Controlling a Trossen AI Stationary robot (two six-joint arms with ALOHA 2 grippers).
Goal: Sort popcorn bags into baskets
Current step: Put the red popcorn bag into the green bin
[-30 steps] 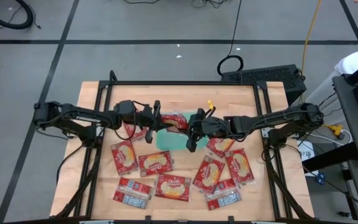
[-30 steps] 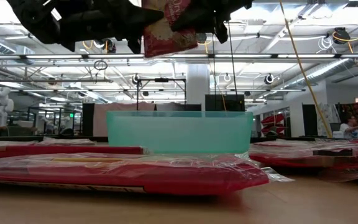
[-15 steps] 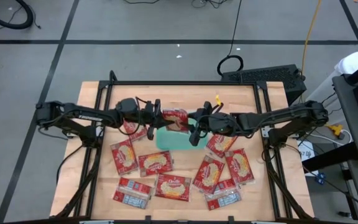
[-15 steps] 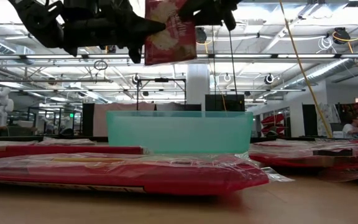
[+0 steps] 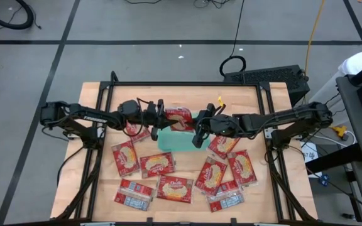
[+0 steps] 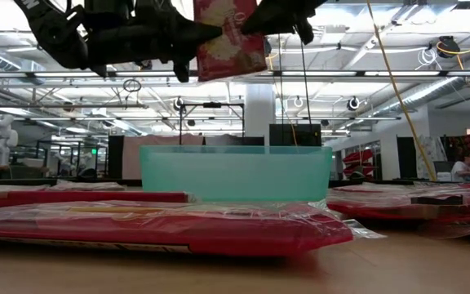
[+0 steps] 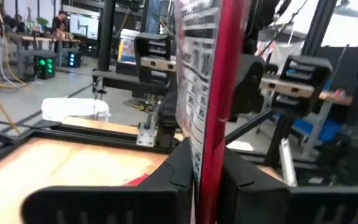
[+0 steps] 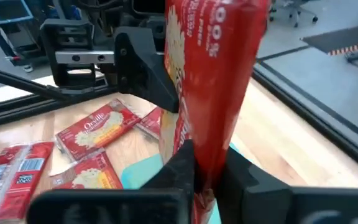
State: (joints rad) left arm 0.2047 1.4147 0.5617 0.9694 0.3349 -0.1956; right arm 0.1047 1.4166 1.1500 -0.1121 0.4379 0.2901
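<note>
Raised slightly since the earlier frame, popcorn bag (image 6: 227, 37) hangs upright above teal basket (image 6: 235, 173); left claw (image 5: 160, 118) and right claw (image 5: 198, 130) both pinch it.

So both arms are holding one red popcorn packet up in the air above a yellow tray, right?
Nearly right, but the tray is teal-green, not yellow. The low view shows its colour plainly, and the high view agrees. The rest holds: the left gripper and the right gripper are both shut on the same red popcorn packet, lifted above the tray.
</note>
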